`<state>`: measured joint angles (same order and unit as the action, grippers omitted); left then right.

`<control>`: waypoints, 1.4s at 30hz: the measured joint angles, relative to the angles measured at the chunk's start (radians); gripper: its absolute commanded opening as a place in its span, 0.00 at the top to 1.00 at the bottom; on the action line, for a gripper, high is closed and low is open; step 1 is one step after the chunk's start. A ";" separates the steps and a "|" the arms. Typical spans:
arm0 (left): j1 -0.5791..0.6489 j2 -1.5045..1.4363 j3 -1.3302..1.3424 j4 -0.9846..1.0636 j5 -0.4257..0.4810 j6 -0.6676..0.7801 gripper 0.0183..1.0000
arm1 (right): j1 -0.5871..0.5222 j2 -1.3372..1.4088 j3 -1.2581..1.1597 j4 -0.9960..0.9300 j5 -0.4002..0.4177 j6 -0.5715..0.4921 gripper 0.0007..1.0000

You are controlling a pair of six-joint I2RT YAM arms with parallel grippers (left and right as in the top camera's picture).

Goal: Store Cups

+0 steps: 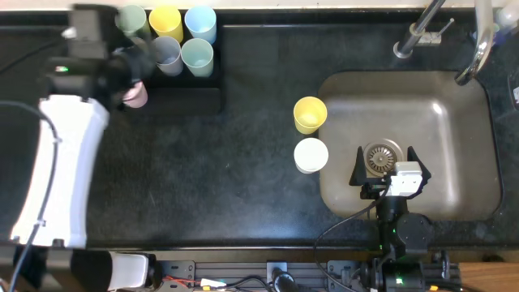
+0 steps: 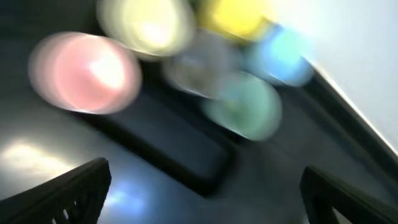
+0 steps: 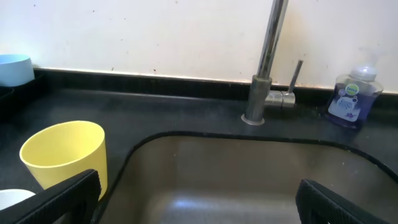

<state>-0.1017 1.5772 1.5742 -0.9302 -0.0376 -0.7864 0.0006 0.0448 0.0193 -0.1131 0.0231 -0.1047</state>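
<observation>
A black tray (image 1: 190, 99) at the counter's back left holds several upright cups: pale green (image 1: 130, 18), yellow (image 1: 165, 20), blue (image 1: 200, 20), grey (image 1: 167, 52), teal (image 1: 197, 57) and pink (image 1: 134, 95). My left gripper (image 1: 139, 62) hovers over the tray's left part, open and holding nothing (image 2: 205, 171); below it I see the pink cup (image 2: 87, 71), the teal cup (image 2: 245, 106) and bare tray floor (image 2: 168, 140). A second yellow cup (image 1: 310, 113) and a white cup (image 1: 310, 154) stand on the counter by the sink's left rim. My right gripper (image 1: 385, 169) is open over the sink, with that yellow cup (image 3: 65, 155) off to one side.
The sink (image 1: 454, 122) fills the right side, with its drain (image 1: 381, 156) under the right gripper. A faucet (image 3: 264, 68) and a soap bottle (image 3: 351, 96) stand behind the basin. Dark counter (image 1: 243, 178) lies between tray and sink.
</observation>
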 measured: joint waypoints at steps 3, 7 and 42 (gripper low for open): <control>-0.161 0.029 0.010 0.037 0.000 -0.001 0.00 | 0.000 0.000 0.000 0.000 0.000 0.000 0.00; -0.419 0.145 0.009 0.100 0.003 -0.045 0.00 | 0.000 0.000 0.000 0.000 0.000 0.000 0.00; -0.603 0.415 0.009 0.160 0.087 -0.150 0.90 | 0.000 0.000 0.000 0.000 0.000 0.000 0.00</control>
<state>-0.7052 1.9926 1.5829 -0.7700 0.0498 -0.9363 0.0010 0.0448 0.0193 -0.1127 0.0227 -0.1051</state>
